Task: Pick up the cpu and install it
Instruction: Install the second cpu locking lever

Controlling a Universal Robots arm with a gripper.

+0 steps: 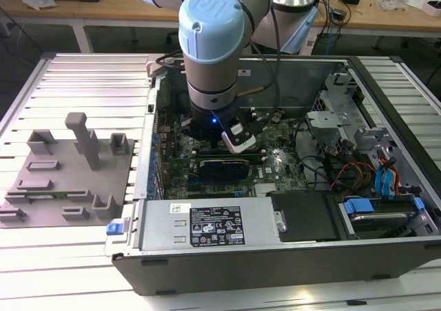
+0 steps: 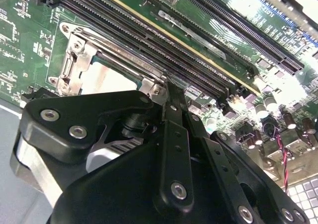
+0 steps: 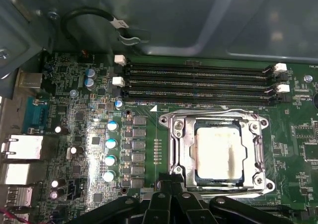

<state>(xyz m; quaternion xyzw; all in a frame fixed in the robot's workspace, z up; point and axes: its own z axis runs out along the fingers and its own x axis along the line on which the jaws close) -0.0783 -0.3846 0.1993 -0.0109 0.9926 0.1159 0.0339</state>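
Black linkage arms of the gripper [image 2: 171, 149] sit closest to the lens in the second wrist view, with bolts along each link; the gripper is pressed fully together, with nothing held. Beyond it lies the green motherboard [image 3: 79, 119] with its long dark memory slots [image 3: 198, 80]. The small pale silvery-white square cpu [image 3: 217, 154] lies flat inside the dark square socket frame with the metal rim [image 3: 176, 134], so placement appears done; the chip top shows a smeared, dull patch. In the first wrist view the gripper [image 3: 171, 204] hangs just beside the near edge of the frame, apparently not touching the chip. In the exterior view the pale blue and grey robot arm [image 1: 210, 42] reaches down into the open grey computer case [image 1: 275, 263], with the grey moulded tray [image 1: 62, 180] well apart on the slatted table at the exterior view's left, and the long silver box with a black-and-white label [image 1: 207, 225] along the case's near side. Judged risks: if the chip is not fully seated in its recess, any press could bend socket contacts; a sideways drift of the linkage could catch the metal rim or nudge the chip askew; the nearby row of blue-topped capacitors [image 3: 112, 144] could be struck.
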